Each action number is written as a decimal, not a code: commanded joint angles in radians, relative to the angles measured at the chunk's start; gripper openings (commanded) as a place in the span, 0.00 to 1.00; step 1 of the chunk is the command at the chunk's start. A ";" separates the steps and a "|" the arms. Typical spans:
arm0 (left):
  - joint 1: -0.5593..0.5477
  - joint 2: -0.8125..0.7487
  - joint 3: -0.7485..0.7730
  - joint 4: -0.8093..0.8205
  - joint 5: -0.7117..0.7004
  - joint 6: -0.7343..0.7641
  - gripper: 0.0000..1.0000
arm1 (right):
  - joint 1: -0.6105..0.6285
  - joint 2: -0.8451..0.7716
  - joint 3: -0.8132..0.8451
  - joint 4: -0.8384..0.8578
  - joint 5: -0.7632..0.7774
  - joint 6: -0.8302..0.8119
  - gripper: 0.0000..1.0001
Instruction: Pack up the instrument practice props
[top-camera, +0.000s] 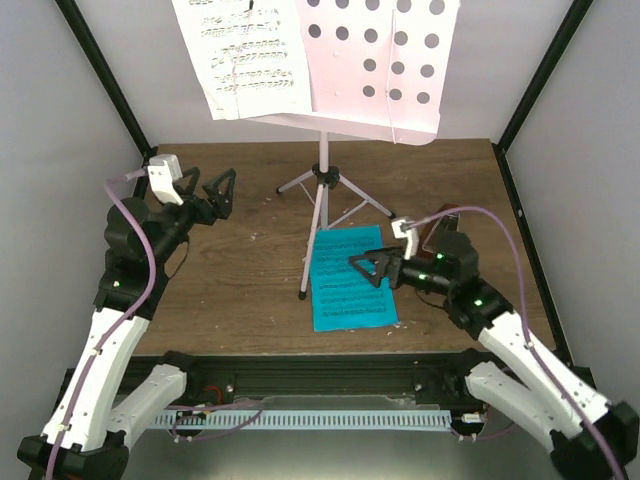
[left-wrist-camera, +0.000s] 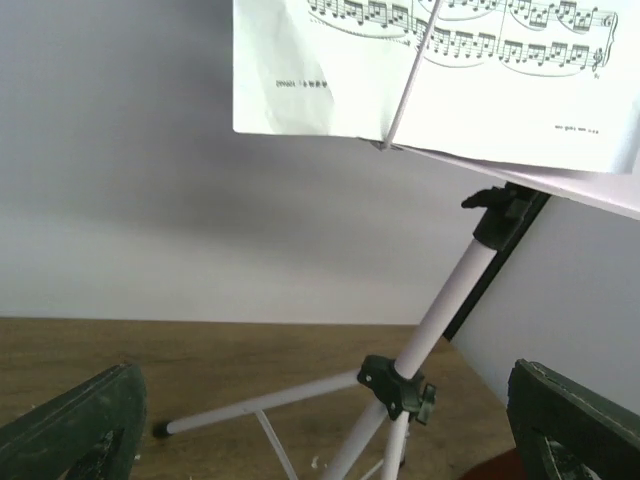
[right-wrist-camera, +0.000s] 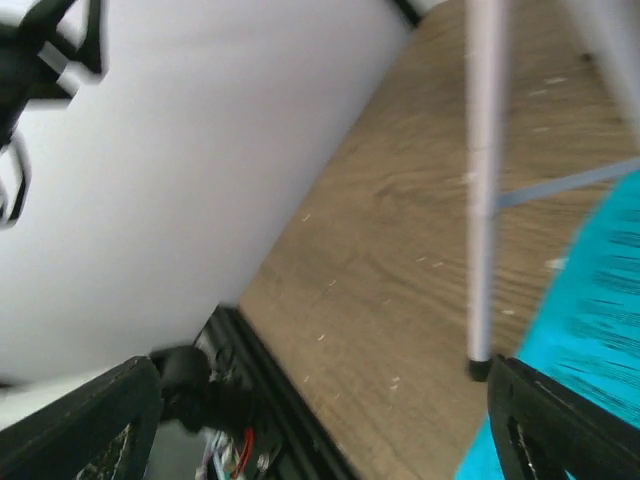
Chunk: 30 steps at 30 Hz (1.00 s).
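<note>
Left end effector (top-camera: 208, 188) agape; holes (top-camera: 370, 65) overhead-only

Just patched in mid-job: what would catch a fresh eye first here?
A pale pink music stand rises at the far middle of the table, white sheet music propped on its dotted desk. A cyan sheet lies flat by the stand's near foot, the right gripper over it, jaws open; the left gripper is open left of the stand.

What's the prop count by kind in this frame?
Pink music stand: 1
White sheet-music batch on its desk: 1
Cyan music sheet: 1
Brown metronome, only partly visible: 1
Total: 4
</note>
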 joint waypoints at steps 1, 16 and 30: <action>0.007 -0.027 -0.039 0.106 -0.046 -0.002 1.00 | 0.240 0.108 0.136 0.062 0.104 -0.155 0.90; 0.009 -0.109 -0.062 0.071 -0.035 0.022 0.98 | 0.485 0.520 0.839 0.084 0.269 -0.307 0.82; 0.007 -0.144 -0.048 -0.038 0.006 0.038 0.98 | 0.484 0.842 1.426 -0.223 0.783 -0.426 0.83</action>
